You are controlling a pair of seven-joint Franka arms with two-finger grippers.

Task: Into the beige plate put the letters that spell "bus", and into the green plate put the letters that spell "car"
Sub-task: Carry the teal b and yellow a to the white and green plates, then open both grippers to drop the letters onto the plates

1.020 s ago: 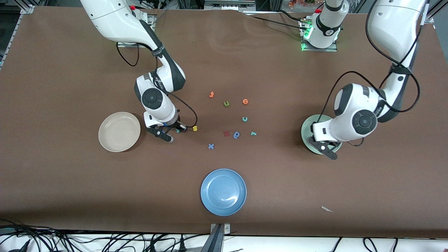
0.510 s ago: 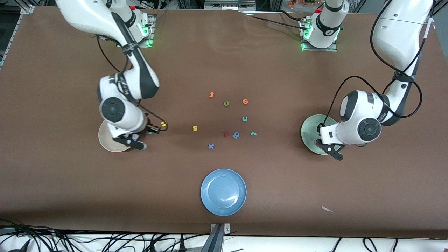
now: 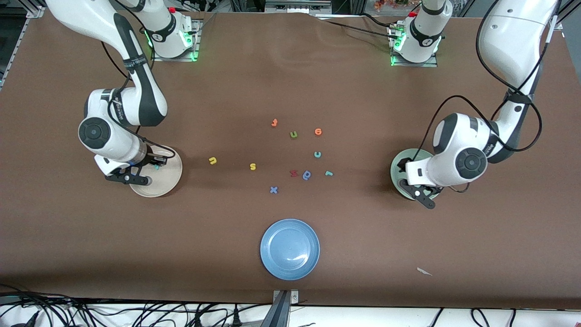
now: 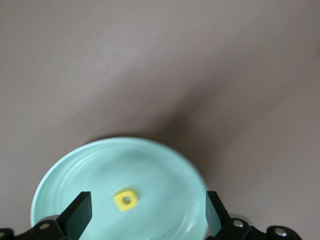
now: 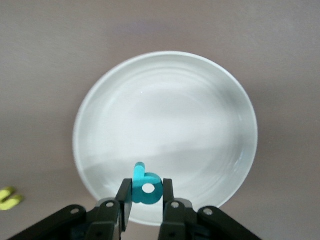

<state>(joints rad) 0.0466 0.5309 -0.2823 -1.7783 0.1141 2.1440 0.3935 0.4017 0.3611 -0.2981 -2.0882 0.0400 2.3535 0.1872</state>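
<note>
My right gripper point(image 3: 150, 169) hangs over the beige plate point(image 3: 169, 181), shut on the teal "b" point(image 3: 156, 167). In the right wrist view the "b" point(image 5: 145, 189) stands upright between the fingers of the right gripper point(image 5: 146, 199), above the plate's point(image 5: 165, 110) rim. My left gripper point(image 3: 412, 182) is open over the green plate point(image 3: 396, 169). In the left wrist view the yellow "a" point(image 4: 125, 199) lies loose in that plate point(image 4: 165, 165) below the left gripper point(image 4: 147, 212). On the table lie the yellow "u" point(image 3: 212, 160), yellow "s" point(image 3: 253, 166), teal "c" point(image 3: 317, 154) and teal "r" point(image 3: 329, 173).
Other letters lie mid-table: an olive "u" point(image 3: 293, 134), orange "e" point(image 3: 318, 131), orange "t" point(image 3: 274, 122), a red letter point(image 3: 293, 173), a blue rounded letter point(image 3: 307, 175) and a blue "x" point(image 3: 273, 190). A blue plate point(image 3: 289, 249) sits nearer the front camera.
The right gripper has carried the teal "b" from beside the yellow "s" to over the beige plate. The left gripper has opened over the green plate.
</note>
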